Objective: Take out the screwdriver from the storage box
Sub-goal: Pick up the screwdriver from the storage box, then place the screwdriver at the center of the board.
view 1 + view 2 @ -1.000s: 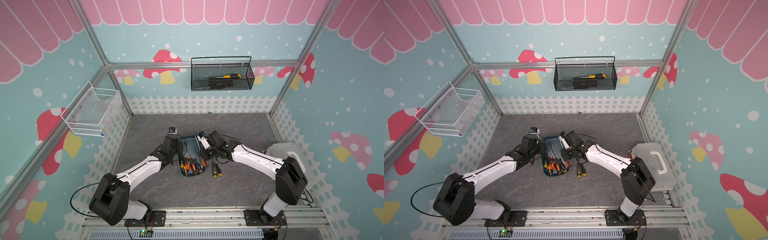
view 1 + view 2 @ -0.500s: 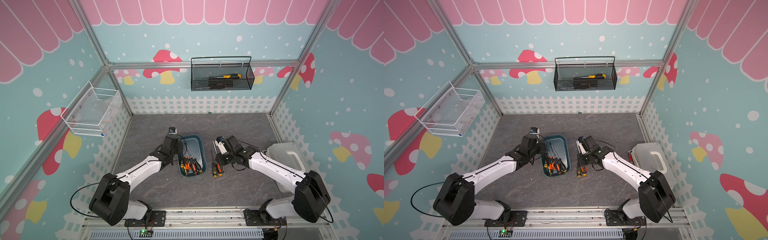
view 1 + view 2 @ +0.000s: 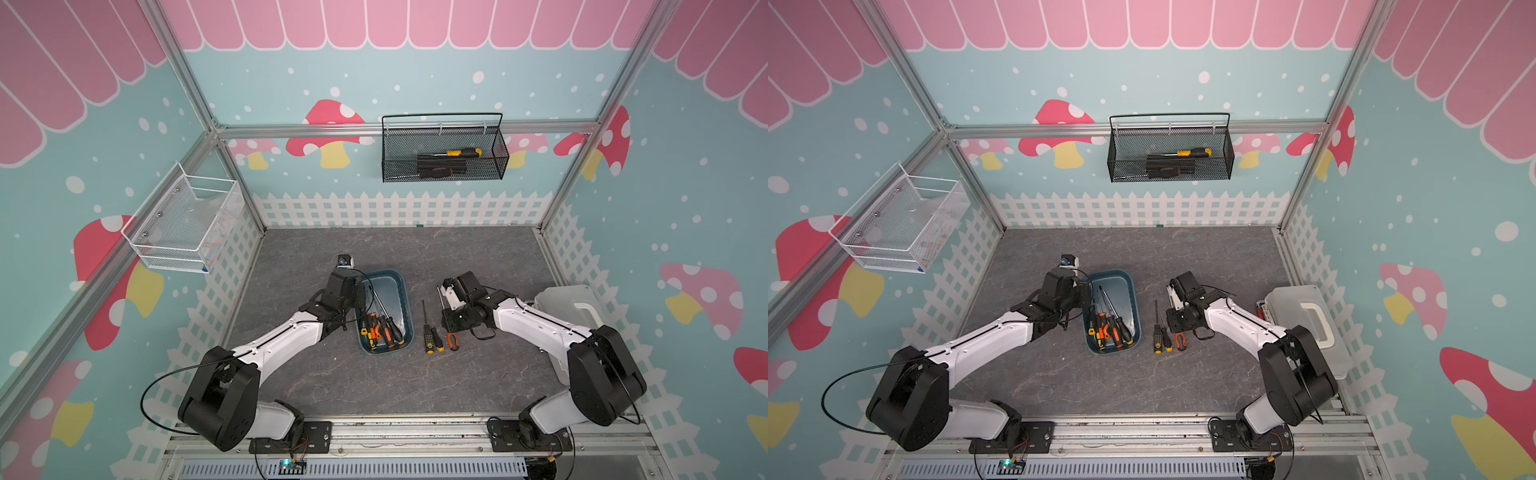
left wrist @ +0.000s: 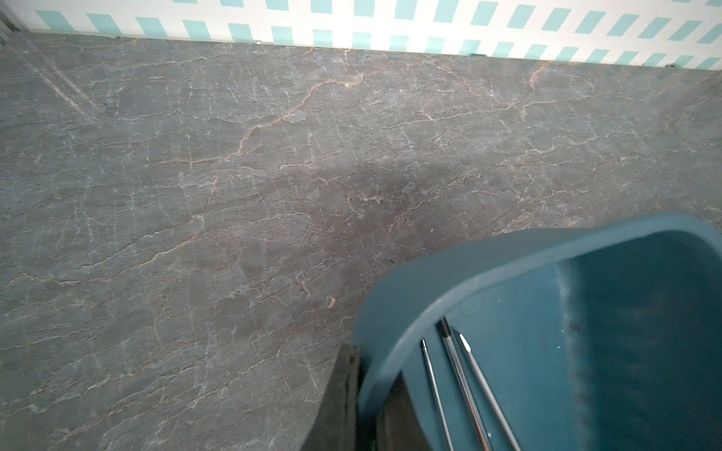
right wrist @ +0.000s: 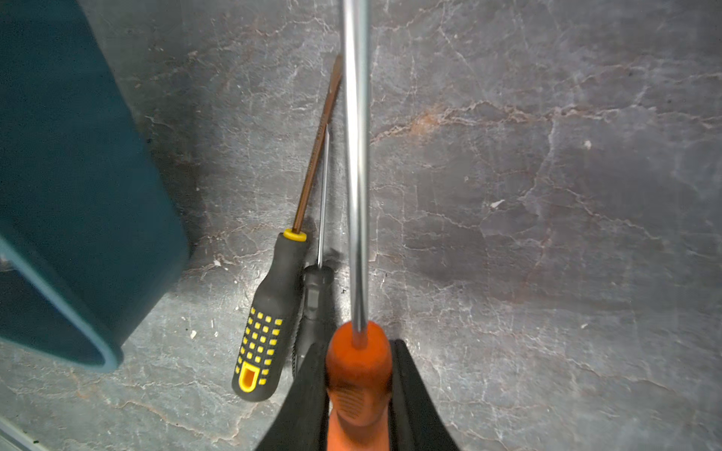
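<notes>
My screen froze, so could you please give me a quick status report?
Left gripper shut on box rim. Right gripper holding orange screwdriver, outside box. Two screwdrivers on table right beside it; more screwdrivers in box.

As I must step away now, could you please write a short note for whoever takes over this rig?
Left fingers: shut on the storage box wall.
Right fingers: shut on an orange-handled screwdriver, outside the box, low over the table.
Done: two screwdrivers already lie on the table.
Left: set this one down; several screwdrivers are still in the box.
</notes>
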